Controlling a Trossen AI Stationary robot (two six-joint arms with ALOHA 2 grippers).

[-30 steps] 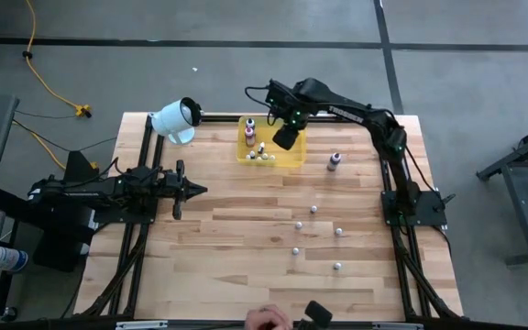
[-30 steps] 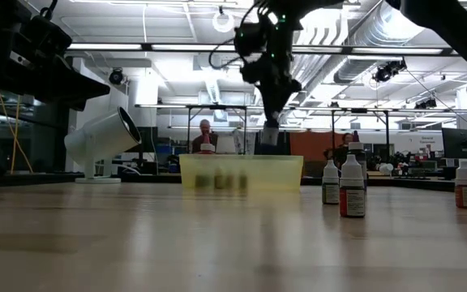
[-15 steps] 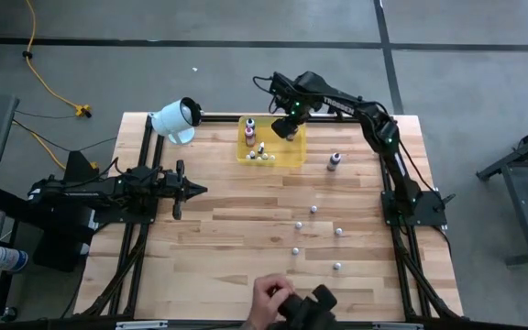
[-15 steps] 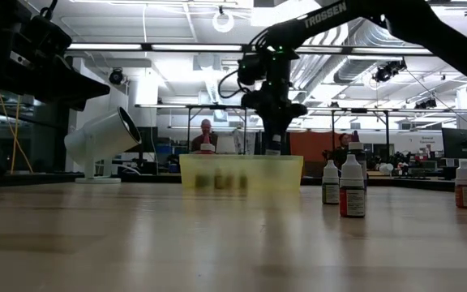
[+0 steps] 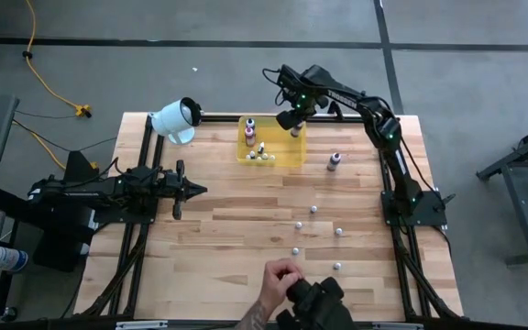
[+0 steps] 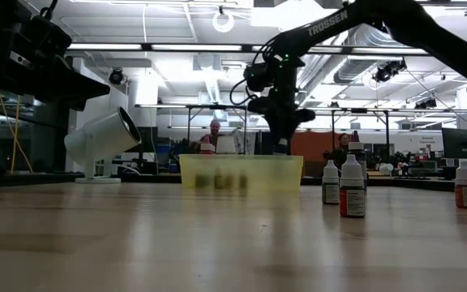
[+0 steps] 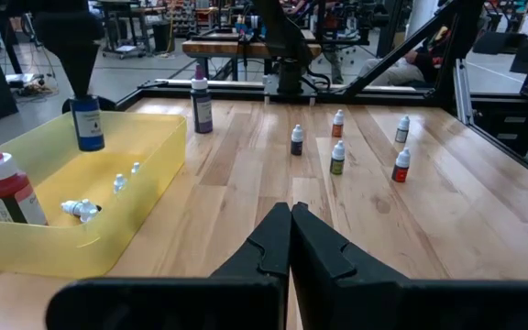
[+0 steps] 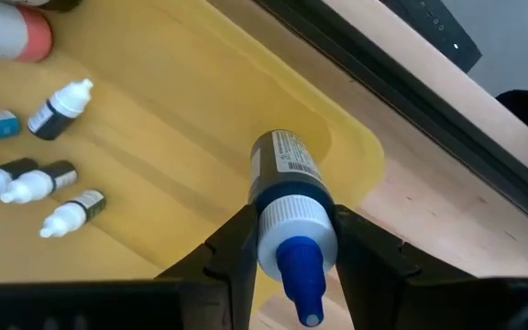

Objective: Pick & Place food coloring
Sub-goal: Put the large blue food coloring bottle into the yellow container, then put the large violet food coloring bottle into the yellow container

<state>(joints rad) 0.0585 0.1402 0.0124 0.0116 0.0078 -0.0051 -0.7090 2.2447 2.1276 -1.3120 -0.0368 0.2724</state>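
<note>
My right gripper (image 5: 293, 122) hangs over the far right corner of the yellow tray (image 5: 287, 158), shut on a blue food coloring bottle (image 8: 282, 170) with a white collar and blue tip. The same bottle (image 7: 86, 125) shows low inside the tray in the left wrist view. A pink bottle (image 5: 250, 137) stands in the tray, and several small droppers (image 8: 49, 188) lie on its floor. A purple bottle (image 5: 335, 161) and several small droppers (image 5: 313, 209) stand on the table. My left gripper (image 5: 195, 191) waits shut at the left. My right gripper pinches the blue bottle's white cap collar (image 8: 269, 240) between its two fingers (image 8: 236, 247). The fingers come from above and point down. The bottle hangs upright below them, tip up, with its base low inside the tray; whether the base touches the tray floor I cannot tell.
A big white cylinder (image 5: 177, 119) lies at the far left corner. A person's hand (image 5: 280, 280) with a dark device reaches over the near edge. Bare wood lies between the tray and the loose droppers.
My right gripper has carried the blue bottle toward the tray's far right corner, sinking lower and rolling about its own axis; the bottle stays upright in the hold. The person's hand at the near edge has reached farther onto the table.
</note>
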